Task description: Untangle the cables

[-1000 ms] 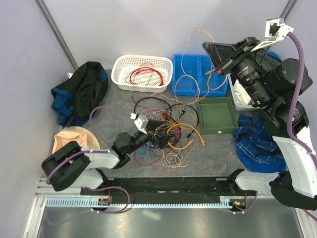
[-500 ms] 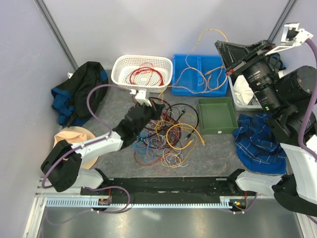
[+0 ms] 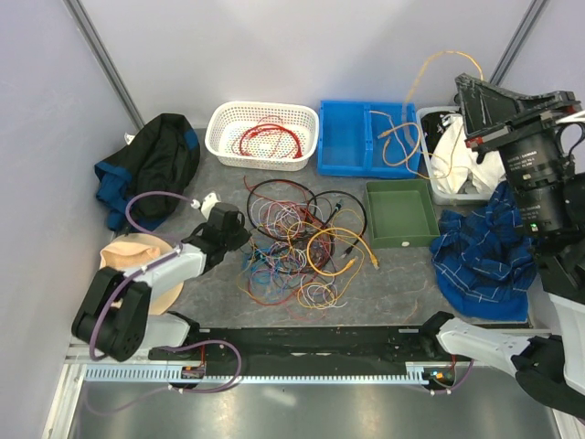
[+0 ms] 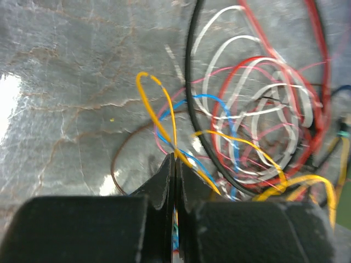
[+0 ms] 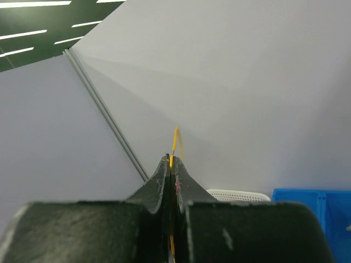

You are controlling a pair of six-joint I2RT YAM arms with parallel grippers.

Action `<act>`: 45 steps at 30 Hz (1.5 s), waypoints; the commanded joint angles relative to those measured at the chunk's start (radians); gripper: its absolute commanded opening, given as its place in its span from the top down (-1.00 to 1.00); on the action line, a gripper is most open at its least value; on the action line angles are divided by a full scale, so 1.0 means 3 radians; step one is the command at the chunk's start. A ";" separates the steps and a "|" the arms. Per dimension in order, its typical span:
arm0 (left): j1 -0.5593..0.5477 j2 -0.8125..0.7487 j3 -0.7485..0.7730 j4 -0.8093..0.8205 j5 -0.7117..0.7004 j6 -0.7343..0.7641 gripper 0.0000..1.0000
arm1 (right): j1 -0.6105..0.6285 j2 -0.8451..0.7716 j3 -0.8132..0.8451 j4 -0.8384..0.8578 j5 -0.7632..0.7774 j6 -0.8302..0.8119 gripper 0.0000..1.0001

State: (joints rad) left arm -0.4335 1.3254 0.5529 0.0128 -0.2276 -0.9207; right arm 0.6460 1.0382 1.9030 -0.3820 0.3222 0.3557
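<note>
The cables (image 3: 297, 247) lay in a tangled heap on the grey table (image 3: 402, 283), between the arms' bases and the bins at the back. The left gripper (image 3: 239, 236) sat low at the heap's left edge. Its jaws were clenched on a yellow wire (image 4: 171, 115) that looped up out of the tips. The right gripper (image 3: 460, 84) was raised high at the back right, jaws pinched tight on an orange wire (image 3: 439, 57). That wire arched over and hung down across the right end of the blue bin (image 3: 347, 137). A coil of red wire (image 3: 270, 139) lay in the white basket (image 3: 217, 137) just left of that bin.
</note>
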 commanded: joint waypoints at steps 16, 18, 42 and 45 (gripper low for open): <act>-0.0002 -0.1539 0.0299 -0.0625 0.0569 0.0251 0.96 | -0.0031 0.0906 -0.0248 0.0429 0.0746 -0.0434 1.00; 0.0003 -0.1631 0.0304 -0.0661 0.0605 0.0267 0.97 | -0.0082 0.1104 -0.0274 0.0521 0.0752 -0.0404 1.00; 0.0003 -0.1872 0.0074 -0.0626 0.0963 0.0154 0.96 | -0.0742 0.3436 0.0641 0.1248 0.0526 -0.0240 1.00; 0.0003 -0.1912 0.0064 -0.0641 0.0943 0.0154 0.96 | -0.0793 0.3580 0.0596 0.1349 0.0593 -0.0184 1.00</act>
State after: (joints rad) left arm -0.4339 0.7738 0.5785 -0.1932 0.0349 -0.8806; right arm 0.4286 2.0617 2.0476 -0.0601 0.4721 0.2928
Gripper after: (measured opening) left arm 0.026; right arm 0.010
